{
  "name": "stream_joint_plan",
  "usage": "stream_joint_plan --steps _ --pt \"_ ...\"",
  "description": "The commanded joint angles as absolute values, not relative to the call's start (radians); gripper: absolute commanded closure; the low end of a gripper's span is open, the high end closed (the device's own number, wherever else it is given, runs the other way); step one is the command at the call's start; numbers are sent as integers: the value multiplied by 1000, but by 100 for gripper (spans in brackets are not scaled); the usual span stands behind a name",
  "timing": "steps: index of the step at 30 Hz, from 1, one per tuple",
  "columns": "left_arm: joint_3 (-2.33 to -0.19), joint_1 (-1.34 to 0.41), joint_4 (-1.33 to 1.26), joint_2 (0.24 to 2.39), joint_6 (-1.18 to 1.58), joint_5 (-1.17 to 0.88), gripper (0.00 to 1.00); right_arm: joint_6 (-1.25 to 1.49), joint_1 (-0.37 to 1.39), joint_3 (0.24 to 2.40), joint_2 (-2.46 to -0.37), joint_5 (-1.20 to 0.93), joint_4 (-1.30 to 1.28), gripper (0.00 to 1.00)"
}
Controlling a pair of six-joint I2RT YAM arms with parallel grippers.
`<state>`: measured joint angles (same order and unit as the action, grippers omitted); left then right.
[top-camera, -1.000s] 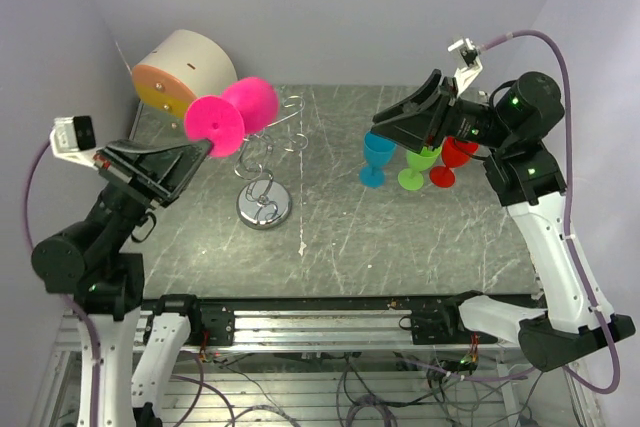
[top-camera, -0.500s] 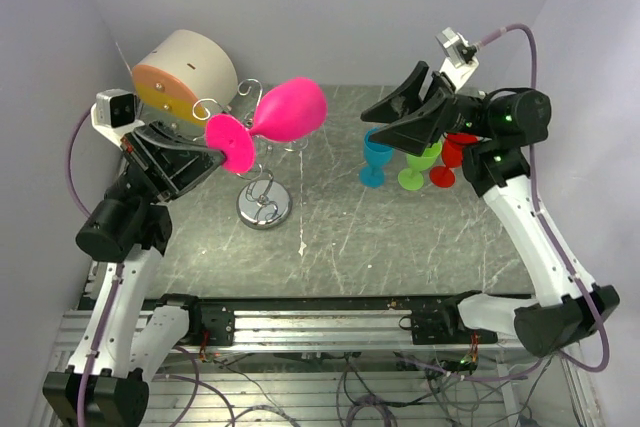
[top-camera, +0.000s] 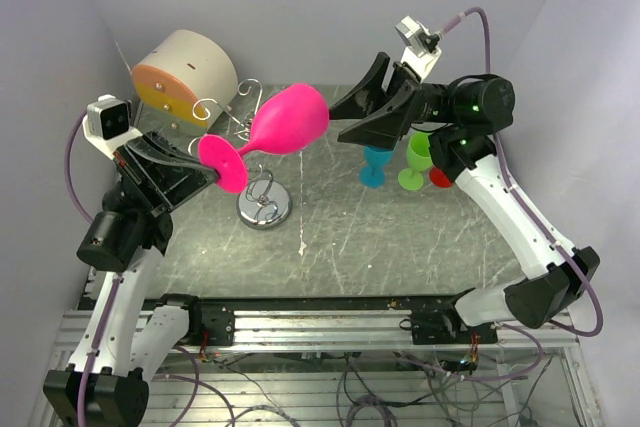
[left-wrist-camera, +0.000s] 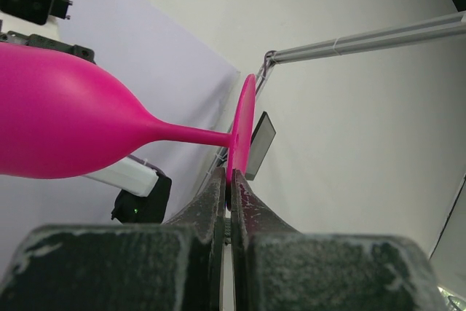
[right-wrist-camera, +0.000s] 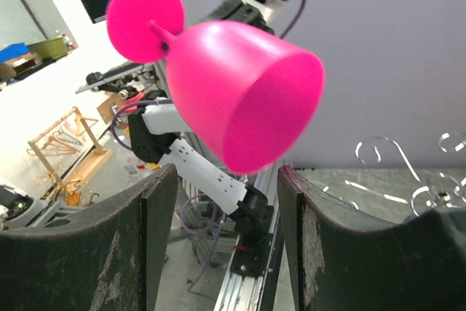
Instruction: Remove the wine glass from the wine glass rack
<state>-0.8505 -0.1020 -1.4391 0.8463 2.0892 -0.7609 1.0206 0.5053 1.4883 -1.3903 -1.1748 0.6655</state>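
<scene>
A pink wine glass (top-camera: 285, 122) is held in the air, tilted on its side, clear of the silver wire rack (top-camera: 262, 187). My left gripper (top-camera: 212, 169) is shut on the rim of its round foot (left-wrist-camera: 242, 132); the stem and bowl (left-wrist-camera: 58, 118) point left in the left wrist view. My right gripper (top-camera: 345, 119) is open, its tips just right of the bowl's mouth. In the right wrist view the bowl (right-wrist-camera: 244, 96) hangs just above and between the open fingers (right-wrist-camera: 156, 209), not touching them.
A beige cylinder with an orange face (top-camera: 183, 72) stands at the back left behind the rack. Blue (top-camera: 377, 164), green (top-camera: 420, 160) and red (top-camera: 440, 176) glasses stand upright on the table below my right arm. The rack's hook arms (right-wrist-camera: 382, 152) show at left.
My left gripper has swung the pink glass rightward. My right gripper has risen and moved left toward the bowl.
</scene>
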Motion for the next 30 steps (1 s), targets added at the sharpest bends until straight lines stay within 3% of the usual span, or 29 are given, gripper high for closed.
stream_joint_plan --steps 1,10,12,14,15,17,19,21,23,26,28,30 --pt "-836 -110 -1547 836 2140 -755 93 979 546 1548 -1402 -1146 665 43" --pt "-817 -110 -1537 827 2133 -750 93 979 638 1580 -1453 -1127 694 47" --pt "-821 -110 -1531 828 2131 -754 93 995 644 1581 -1459 -1127 718 61" --pt "-820 -110 -1517 825 2122 -760 93 1019 645 1574 -1463 -1128 748 92" --pt "-817 -110 -1507 823 2116 -763 93 1013 645 1571 -1460 -1126 740 100" --pt "-808 -110 -1461 809 2094 -780 92 963 643 1564 -1440 -1119 682 100" --pt "-797 -110 -1353 780 2033 -803 83 850 639 1565 -1401 -1079 555 100" --pt "-789 -110 -1182 743 1947 -827 69 720 637 1575 -1353 -1032 369 100" --pt "-796 -110 -1030 706 1845 -842 62 579 636 1602 -1302 -962 215 100" --pt "-895 -110 -439 632 1523 -803 56 405 634 1652 -1223 -801 -35 100" --pt "-1049 -110 85 593 1204 -646 52 308 634 1702 -1178 -650 -189 100" --pt "-1196 -110 400 588 955 -467 52 237 634 1762 -1151 -463 -356 100"
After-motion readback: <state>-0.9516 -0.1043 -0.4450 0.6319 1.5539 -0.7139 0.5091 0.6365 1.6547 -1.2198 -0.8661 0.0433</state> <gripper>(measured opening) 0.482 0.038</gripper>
